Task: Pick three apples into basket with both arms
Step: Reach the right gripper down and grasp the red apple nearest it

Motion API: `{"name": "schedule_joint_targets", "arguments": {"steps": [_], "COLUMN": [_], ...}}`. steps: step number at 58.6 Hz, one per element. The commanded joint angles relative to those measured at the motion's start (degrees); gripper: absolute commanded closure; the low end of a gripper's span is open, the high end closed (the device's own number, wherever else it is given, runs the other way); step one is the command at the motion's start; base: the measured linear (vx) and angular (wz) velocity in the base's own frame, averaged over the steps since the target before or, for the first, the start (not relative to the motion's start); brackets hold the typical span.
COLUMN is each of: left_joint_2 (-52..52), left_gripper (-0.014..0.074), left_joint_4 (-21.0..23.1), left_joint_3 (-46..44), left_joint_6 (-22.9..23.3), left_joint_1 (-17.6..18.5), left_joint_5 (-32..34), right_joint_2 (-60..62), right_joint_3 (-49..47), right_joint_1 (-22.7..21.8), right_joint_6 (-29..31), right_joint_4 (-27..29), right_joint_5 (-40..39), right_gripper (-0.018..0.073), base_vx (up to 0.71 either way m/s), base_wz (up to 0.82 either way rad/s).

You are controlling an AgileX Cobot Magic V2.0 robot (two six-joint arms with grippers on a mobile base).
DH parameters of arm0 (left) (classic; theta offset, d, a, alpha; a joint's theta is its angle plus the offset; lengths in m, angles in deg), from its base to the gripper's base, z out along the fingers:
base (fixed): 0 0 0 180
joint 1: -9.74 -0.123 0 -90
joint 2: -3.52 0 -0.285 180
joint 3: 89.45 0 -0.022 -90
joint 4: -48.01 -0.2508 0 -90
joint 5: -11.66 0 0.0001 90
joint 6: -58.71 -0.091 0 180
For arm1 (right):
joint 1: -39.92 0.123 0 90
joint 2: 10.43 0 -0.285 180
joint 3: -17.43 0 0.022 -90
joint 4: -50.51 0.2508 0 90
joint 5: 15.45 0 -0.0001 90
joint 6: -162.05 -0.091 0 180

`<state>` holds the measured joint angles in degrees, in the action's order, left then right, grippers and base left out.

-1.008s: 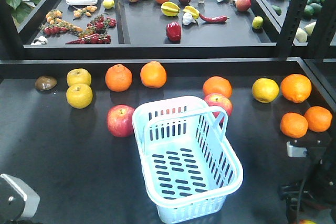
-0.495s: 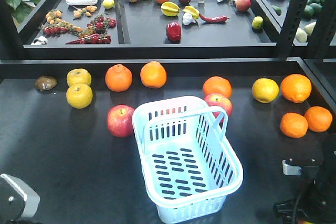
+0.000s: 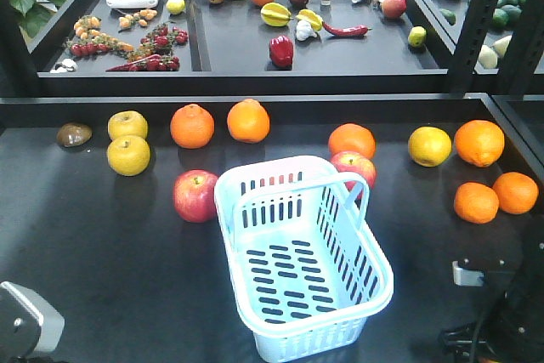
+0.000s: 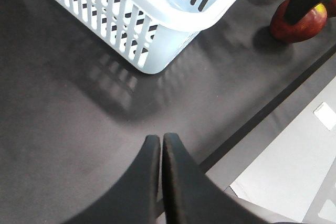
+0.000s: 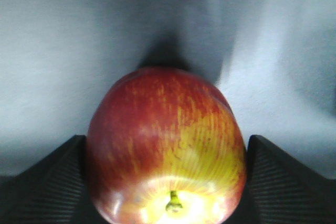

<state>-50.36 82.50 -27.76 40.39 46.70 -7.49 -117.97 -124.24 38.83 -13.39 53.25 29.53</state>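
Right end effector [image 5: 168, 142] clamps 1 apple [image 5: 163, 129] between its pads [image 5: 47, 182], stem toward the wrist. It's likely firm, waxy and bruisable, so hold across the widest girth. Left end effector [image 4: 160, 139] is pinched shut, empty; basket [image 4: 157, 51] sits ahead of it on the worktop [image 4: 63, 129].

Apple [image 5: 165, 145] red, yellow-streaked — basket [image 3: 293, 342] pale blue, slotted — table [image 3: 102, 252] black.

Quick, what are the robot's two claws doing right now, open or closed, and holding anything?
Left gripper: closed, holding nothing.
Right gripper: closed on a red apple.
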Motion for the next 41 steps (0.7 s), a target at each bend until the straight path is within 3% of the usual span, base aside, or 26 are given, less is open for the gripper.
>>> {"name": "schedule_joint_targets", "arguments": {"steps": [1,12,20,29,41], "left_joint_2": [0.4,0.4,0.4,0.4,0.4], "left_gripper": [0.0602,0.0602,0.0602,0.0602,0.0602], "left_joint_4": [1.2,1.2,1.2,1.2,1.2], "left_joint_3": [-1.3,-1.3,-1.3,-1.3,-1.3], "left_joint_6": [0.3,0.3,0.3,0.3,0.3], "left_joint_1": [0.2,0.2,0.2,0.2,0.2], "left_joint_5": [3.0,3.0,3.0,3.0,3.0], "right_joint_2": [6.3,21.4,32.3,41.2,40.6], "right_joint_3": [-1.0,-1.0,-1.0,-1.0,-0.9], "right_joint_1": [-0.2,-0.2,-0.2,-0.2,-0.1], "right_joint_6": [1.6,2.1,7.4,20.1,40.0], "right_joint_4": [0.6,1.4,8.3,28.5,55.2], "right_joint_5": [3.1,5.3,5.2,3.7,3.1], "right_gripper": [0.0564,0.0568,0.0565,0.0564,0.0560], "base_vx": [0.00,0.00,0.00,0.00,0.00], "base_wz": [0.00,0.00,0.00,0.00,0.00]}}
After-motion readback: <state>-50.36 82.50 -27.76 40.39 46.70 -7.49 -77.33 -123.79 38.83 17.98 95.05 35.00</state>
